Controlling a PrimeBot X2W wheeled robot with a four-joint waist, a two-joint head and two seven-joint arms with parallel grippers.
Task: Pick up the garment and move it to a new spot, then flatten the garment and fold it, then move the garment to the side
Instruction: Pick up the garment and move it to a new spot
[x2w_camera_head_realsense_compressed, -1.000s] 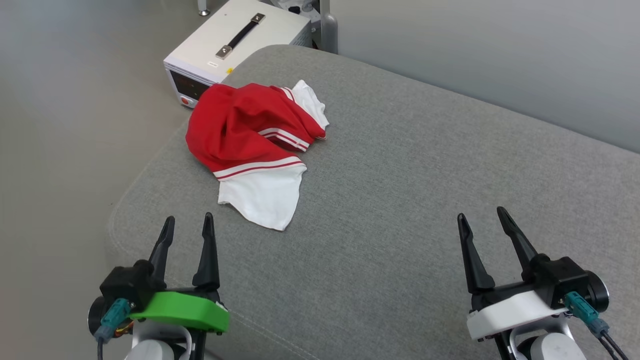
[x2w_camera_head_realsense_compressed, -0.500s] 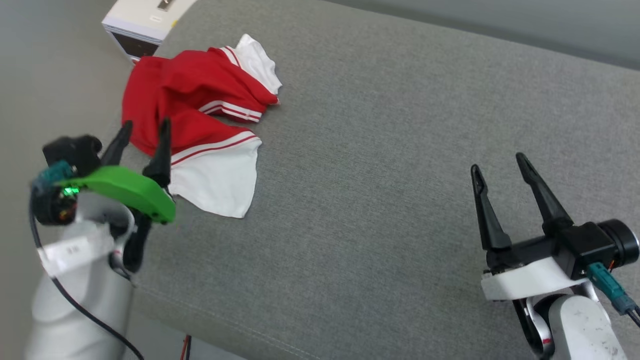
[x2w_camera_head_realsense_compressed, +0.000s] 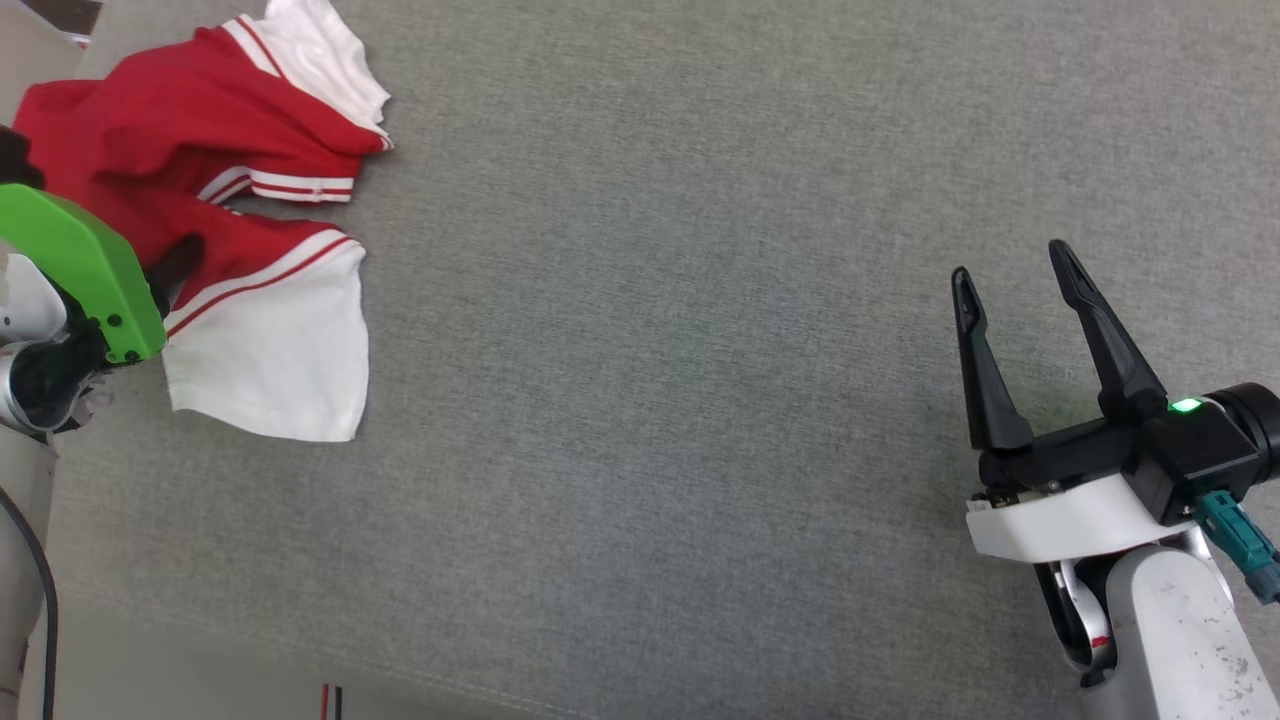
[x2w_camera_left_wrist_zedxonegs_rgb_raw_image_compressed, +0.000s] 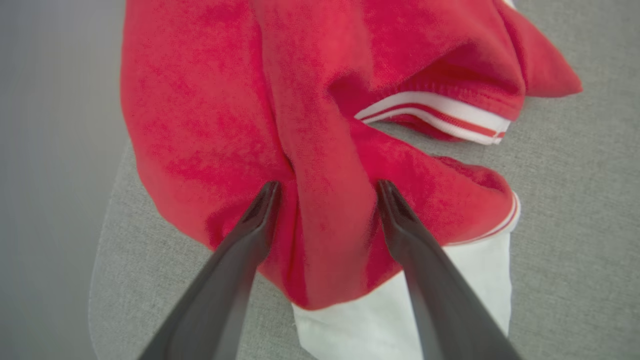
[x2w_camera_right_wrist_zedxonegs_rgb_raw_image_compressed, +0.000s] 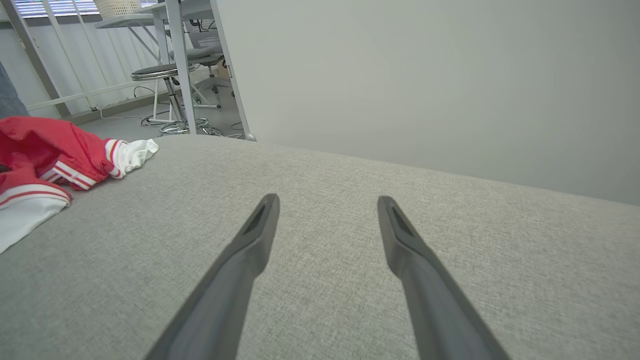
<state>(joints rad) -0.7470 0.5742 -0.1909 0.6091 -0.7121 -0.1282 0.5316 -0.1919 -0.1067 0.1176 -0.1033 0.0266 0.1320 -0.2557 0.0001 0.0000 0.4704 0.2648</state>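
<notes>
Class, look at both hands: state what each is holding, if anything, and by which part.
Nothing is held. The left hand stands open astride a red fold of the garment; the right hand is open above the grey cushion.

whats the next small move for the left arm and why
Probably close the left gripper on the garment, perhaps after a slight dip. Its open fingers stand on either side of a raised red fold, so closing should pinch it for the lift. The right gripper is open over bare cushion, away from it.

2 end effectors (x2w_camera_left_wrist_zedxonegs_rgb_raw_image_compressed: 327, 183) (x2w_camera_head_realsense_compressed: 1010, 260) spread wide.
</notes>
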